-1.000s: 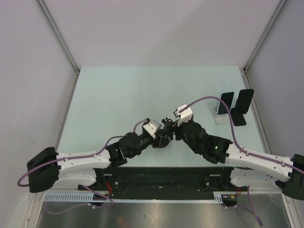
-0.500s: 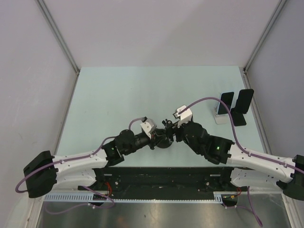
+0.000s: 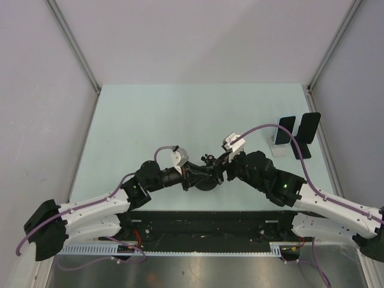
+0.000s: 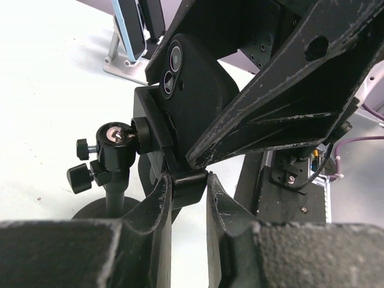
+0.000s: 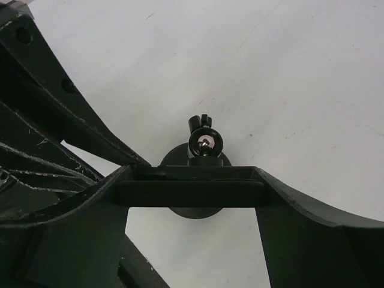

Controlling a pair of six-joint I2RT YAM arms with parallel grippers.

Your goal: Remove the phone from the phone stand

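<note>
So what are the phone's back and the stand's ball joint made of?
Phone back: probably matte black plastic or a rubbery case; it looks dull, without glints. Ball joint: likely metal, a shiny silver spot at its centre, in a black collar.

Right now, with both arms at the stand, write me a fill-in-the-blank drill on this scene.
With the right gripper spanning it, the phone shows ____ camera lenses.
The left gripper pinches the phone stand, which has a ____ black base.
A second stand sits near the table's ____ edge.
Missing: two; round; right.
</note>
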